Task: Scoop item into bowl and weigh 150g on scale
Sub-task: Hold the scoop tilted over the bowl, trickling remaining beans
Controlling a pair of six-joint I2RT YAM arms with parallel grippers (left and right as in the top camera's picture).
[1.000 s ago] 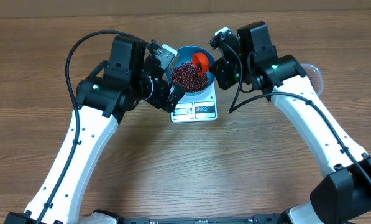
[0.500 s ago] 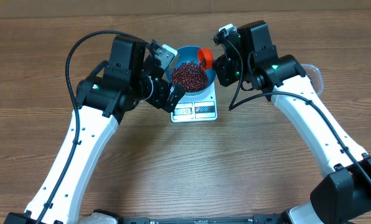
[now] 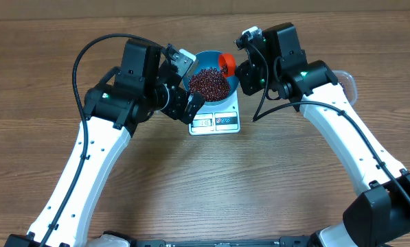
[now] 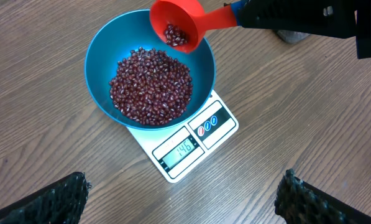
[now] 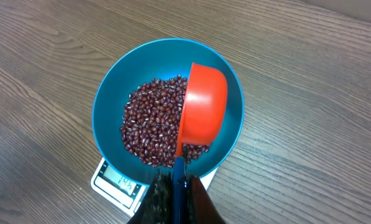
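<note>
**Right claw clamped on the scoop, held near the bowl's far rim**

Right claw (image 5: 174, 182) is pinched tight on the blue handle of the red plastic scoop (image 5: 204, 102). Left claw (image 4: 182, 202) stands with its fingers wide apart, holding nothing, on the left side of the scale.

A second ago the scoop sat about as high, near the bowl's far rim. It is now tilted beside the rim farthest from the scale's display, with a few beans in its cup. Neither arm has shifted in the last half second.

The brown wood-grain bench (image 3: 225, 178) carries everything, and a pale tan strip runs along its far edge. The round, deep bright-blue bowl (image 4: 201, 68) sits on the small flat white rectangular kitchen scale (image 4: 201, 152), covering all but its display edge, which seems to read 146. The small dark red-brown beans (image 4: 151, 84) are heaped in the bowl's bottom.
</note>
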